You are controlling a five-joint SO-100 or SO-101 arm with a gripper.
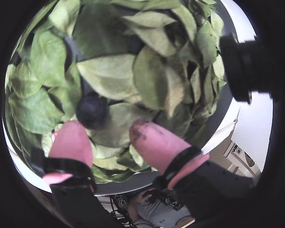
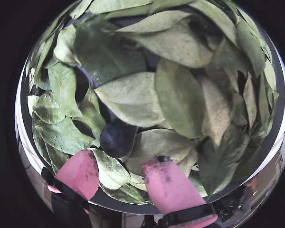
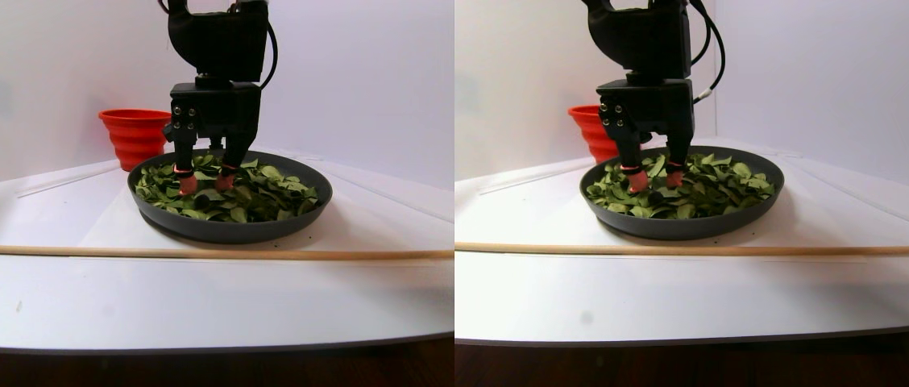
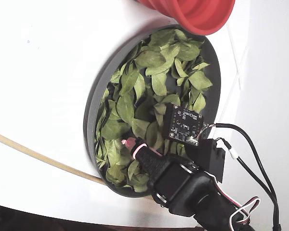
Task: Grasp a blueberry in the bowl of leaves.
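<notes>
The blueberry (image 1: 91,109) lies among the leaves (image 1: 109,76), small, round and dark. It also shows in another wrist view (image 2: 116,137). My gripper (image 1: 109,132) is open and empty. Its pink fingertips (image 1: 71,140) are low over the leaves. The berry sits just beyond the gap, nearer the left fingertip (image 2: 80,172). The gripper (image 2: 121,168) does not touch the berry. In the stereo pair view the gripper (image 3: 201,182) dips into the left part of the dark grey bowl (image 3: 229,234). In the fixed view one pink fingertip (image 4: 129,143) shows over the leaves (image 4: 135,96); the other is hidden.
A red ribbed bowl (image 3: 134,133) stands just behind the grey bowl (image 4: 91,110), also seen in the fixed view (image 4: 197,14). A long thin wooden stick (image 3: 180,252) lies across the white table in front of the bowl. Cables (image 4: 245,144) trail from the arm.
</notes>
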